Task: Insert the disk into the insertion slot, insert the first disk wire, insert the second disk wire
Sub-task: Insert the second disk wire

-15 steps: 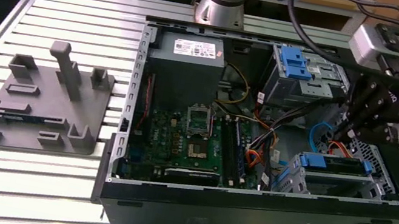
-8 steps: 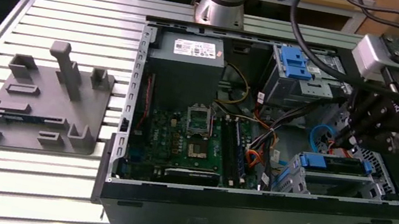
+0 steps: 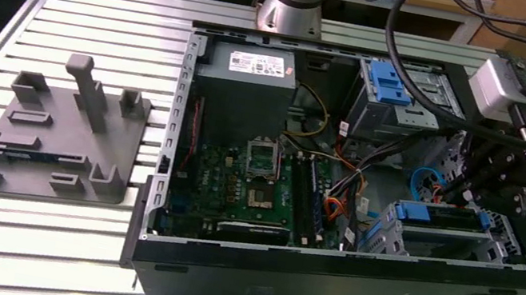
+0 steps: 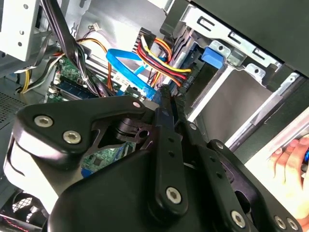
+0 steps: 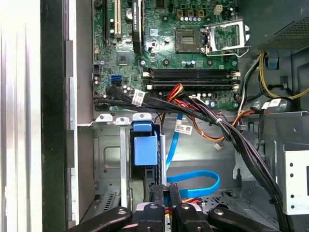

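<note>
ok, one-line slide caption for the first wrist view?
Black gripper pinching a connector beside the blue flat cable, below the green motherboard.

One open computer case (image 3: 325,288) on the worktop (image 3: 62,242), one motherboard (image 3: 246,185), one power supply (image 3: 248,64), one grey fixture plate (image 3: 59,136), one flat blue cable (image 5: 193,181), several blue latches (image 3: 388,80) (image 3: 441,215).

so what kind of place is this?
Looks like a robot test bench for PC assembly: an open computer case on a slatted metal table, a grey parts fixture beside it, the arm's gripper inside.
</note>
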`<action>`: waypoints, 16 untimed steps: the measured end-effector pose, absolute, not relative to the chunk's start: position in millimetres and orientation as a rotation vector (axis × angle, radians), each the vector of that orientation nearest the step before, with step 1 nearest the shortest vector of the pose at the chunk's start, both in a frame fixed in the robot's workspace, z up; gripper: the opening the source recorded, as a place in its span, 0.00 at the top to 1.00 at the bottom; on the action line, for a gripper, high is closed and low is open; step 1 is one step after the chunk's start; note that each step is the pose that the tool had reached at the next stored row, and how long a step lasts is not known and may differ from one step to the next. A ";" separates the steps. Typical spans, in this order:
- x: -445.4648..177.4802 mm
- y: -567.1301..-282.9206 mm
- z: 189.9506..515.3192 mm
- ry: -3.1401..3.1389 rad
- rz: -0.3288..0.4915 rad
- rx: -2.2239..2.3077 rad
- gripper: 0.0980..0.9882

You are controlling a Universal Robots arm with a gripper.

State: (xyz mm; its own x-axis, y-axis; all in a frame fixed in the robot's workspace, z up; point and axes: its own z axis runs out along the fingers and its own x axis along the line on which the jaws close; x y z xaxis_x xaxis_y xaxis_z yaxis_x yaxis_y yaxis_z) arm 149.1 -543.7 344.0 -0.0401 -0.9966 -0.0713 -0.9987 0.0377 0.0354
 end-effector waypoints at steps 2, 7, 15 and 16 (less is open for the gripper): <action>149.2 -543.7 344.0 2.243 0.117 -2.158 0.93; 150.8 -544.7 343.0 2.242 0.117 -2.159 0.93; 150.8 -546.1 342.6 2.242 0.117 -2.159 0.93; 150.8 -546.5 342.5 2.242 0.117 -2.159 0.93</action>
